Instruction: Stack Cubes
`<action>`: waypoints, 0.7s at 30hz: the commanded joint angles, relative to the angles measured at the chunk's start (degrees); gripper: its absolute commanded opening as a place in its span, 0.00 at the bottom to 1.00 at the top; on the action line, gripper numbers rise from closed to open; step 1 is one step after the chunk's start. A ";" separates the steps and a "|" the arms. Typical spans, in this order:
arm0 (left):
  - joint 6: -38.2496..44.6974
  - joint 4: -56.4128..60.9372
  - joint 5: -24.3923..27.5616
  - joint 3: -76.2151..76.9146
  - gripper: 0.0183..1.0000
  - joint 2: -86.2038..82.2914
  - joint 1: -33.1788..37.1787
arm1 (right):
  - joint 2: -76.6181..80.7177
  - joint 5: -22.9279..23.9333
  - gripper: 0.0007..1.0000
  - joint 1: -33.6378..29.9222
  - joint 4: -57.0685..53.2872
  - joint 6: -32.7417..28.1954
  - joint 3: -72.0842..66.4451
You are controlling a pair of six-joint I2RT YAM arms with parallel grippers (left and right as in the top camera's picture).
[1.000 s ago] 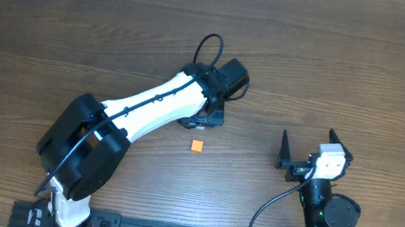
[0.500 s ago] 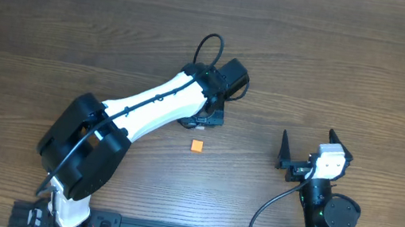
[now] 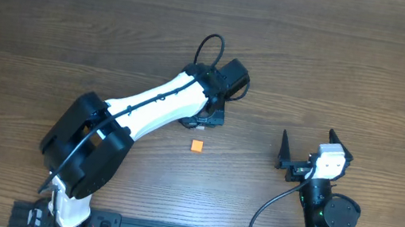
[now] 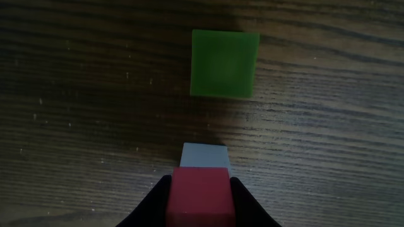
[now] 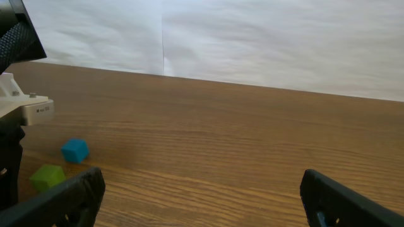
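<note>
Stacking step, likely: left gripper (image 4: 200,184) clamped on red cube (image 4: 199,200) beside greyish cube (image 4: 205,156); next needs opening to release the red cube.

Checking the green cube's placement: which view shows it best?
Left wrist view: the green cube shows whole, from above. The right wrist view shows it from the side; in the top view the left arm covers it.

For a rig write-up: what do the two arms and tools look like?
The left arm has a white link between bulky black joints and a black cable looped at its wrist. The right arm is black, with a white block behind the right tool and its pointed black fingers.
</note>
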 commanded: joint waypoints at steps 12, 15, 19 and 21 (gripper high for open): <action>0.83 0.11 -0.85 0.35 0.26 1.01 0.31 | -0.52 0.00 0.99 -0.15 -0.26 -0.09 -0.28; 0.83 0.11 -0.85 0.35 0.31 1.01 0.31 | -0.52 0.00 0.99 -0.15 -0.26 -0.09 -0.26; 0.83 0.13 -0.85 0.35 0.40 1.01 0.31 | -0.52 0.00 0.99 -0.15 -0.26 -0.09 -0.28; 0.83 0.13 -0.85 0.35 0.44 1.01 0.31 | -0.52 0.00 0.99 -0.15 -0.26 -0.09 -0.28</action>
